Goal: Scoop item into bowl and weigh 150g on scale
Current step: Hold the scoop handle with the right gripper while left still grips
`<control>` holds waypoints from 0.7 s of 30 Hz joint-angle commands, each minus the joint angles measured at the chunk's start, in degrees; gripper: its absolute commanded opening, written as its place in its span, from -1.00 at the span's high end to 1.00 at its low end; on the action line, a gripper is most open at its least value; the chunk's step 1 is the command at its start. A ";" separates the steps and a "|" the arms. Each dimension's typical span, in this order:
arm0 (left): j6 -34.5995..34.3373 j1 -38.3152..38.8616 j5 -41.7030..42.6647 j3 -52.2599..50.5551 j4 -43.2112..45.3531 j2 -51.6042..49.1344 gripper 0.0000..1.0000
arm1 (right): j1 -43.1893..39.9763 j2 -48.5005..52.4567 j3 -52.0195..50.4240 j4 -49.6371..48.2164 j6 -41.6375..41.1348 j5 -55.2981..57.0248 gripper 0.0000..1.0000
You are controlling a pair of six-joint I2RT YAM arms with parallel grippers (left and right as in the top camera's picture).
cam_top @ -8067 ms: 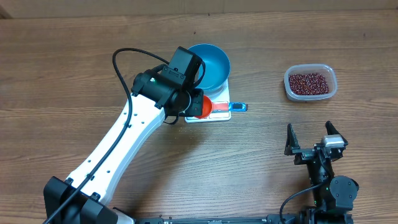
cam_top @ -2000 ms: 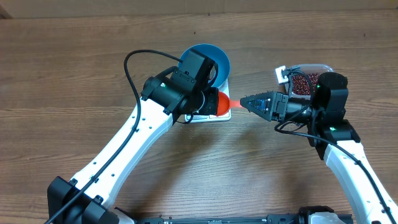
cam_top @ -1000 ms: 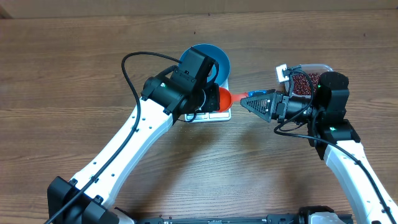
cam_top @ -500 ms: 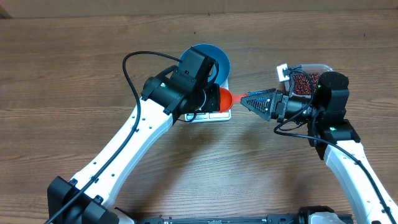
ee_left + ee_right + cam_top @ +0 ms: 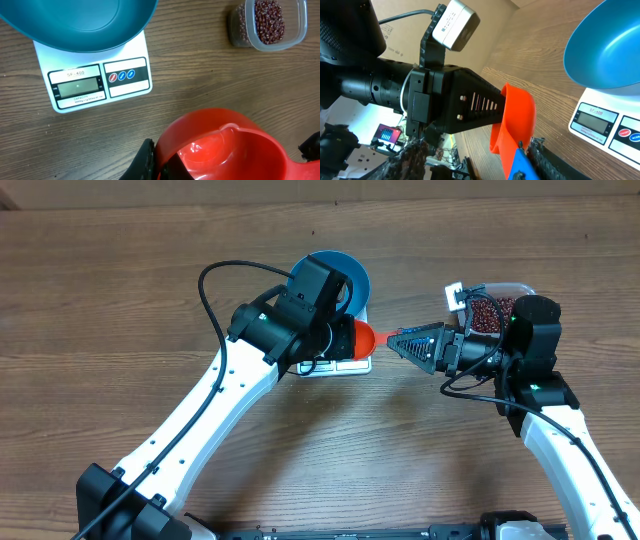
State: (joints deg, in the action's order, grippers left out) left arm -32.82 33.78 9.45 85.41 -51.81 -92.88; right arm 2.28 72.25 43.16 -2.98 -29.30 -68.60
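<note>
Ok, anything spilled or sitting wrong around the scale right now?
Nothing stands out. The bowl sits on the scale, empty; the beans are all in the tub, none loose on the table; the scoop is empty and looks intact.

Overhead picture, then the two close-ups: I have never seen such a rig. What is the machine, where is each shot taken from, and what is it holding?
Two robot arms work at a wooden table. One picture looks down from above; the other two come from a camera on each wrist. A blue bowl sits on a white scale; a clear tub of dark red beans stands apart. The left claw is shut on a red scoop; the right claw stands open around its handle.
</note>
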 commanded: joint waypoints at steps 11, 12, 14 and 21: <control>1.11 1.14 0.63 -0.20 1.31 0.35 0.91 | 0.28 -0.11 1.07 0.07 0.66 1.51 -0.22; 1.11 1.18 0.63 -0.20 1.33 0.35 0.91 | 0.28 -0.11 1.07 0.07 0.66 1.51 -0.21; 1.11 1.18 0.57 -0.20 1.40 0.35 0.91 | 0.28 -0.11 1.07 0.09 0.66 1.70 -0.14; 1.11 1.18 0.04 -0.20 1.31 0.35 0.92 | 0.28 -0.11 1.07 0.26 0.66 1.73 0.29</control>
State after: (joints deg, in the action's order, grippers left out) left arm -32.64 34.65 9.43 85.41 -50.61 -92.88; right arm 2.31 72.25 43.16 -2.72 -29.08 -67.07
